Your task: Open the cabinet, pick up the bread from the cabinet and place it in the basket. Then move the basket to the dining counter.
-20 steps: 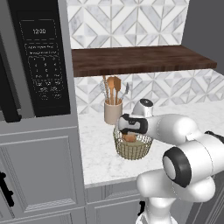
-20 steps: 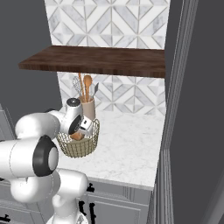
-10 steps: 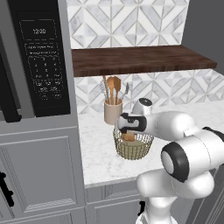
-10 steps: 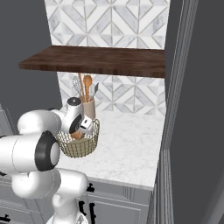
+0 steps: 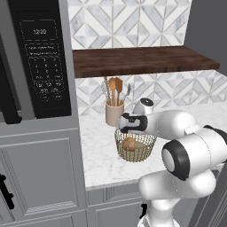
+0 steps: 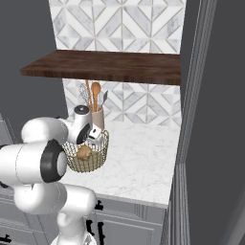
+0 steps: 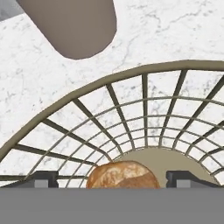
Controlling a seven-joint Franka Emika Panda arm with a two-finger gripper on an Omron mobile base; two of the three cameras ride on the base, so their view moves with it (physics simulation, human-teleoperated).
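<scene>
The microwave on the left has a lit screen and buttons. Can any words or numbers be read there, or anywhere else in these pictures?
"12:00": on the microwave display, faint but legible.
Keypad labels below it: too small and blurred to read.
No other writing shows.

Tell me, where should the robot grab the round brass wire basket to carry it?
Probably the round brass wire basket by its top rim, coming straight down from above. It stands upright and open on the marble worktop, and the thin rim fits between the fingers. The small golden-brown bun lies inside, so grip away from it.
</scene>
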